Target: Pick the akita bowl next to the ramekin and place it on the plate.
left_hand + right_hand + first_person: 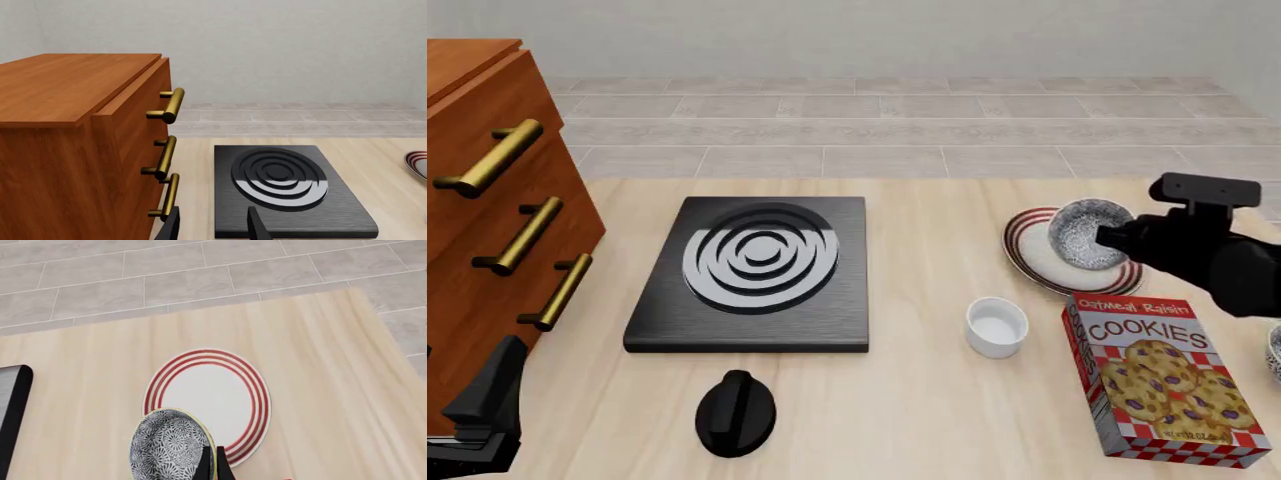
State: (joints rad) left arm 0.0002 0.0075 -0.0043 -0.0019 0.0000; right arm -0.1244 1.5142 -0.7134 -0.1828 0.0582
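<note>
We have the akita bowl [1089,233] pinched by its rim in the right gripper [214,462], the 2 fingers closed on the edge nearest the arm, and in the front view it hangs over the plate [1030,262], tilted rather than level. The right wrist view shows the same: the bowl overlaps the striped rim of the plate on the side closer to the arm, and part of the white centre. We cannot tell whether it touches the plate.

We judge the bowl to be rigid glazed ceramic, light for its size, slick, and liable to chip if dropped. A rim pinch is the only hold a bowl this wide allows these narrow fingers, 1 finger inside the wall and 1 outside. With so little surface gripped, we expect it may swing or slip, so we would lower it slowly and set its foot flat before letting go.

The left gripper [213,225] sits apart from all this, its fingers spread and holding nothing, pointed at the stove burner [758,270] beside the cabinet [481,200].

By our count: 2 akita bowls, 1 ramekin [997,327], 1 plate, 1 cookie box [1165,378], 1 burner, 1 black knob [735,412], and 1 cabinet with 3 brass handles
</note>
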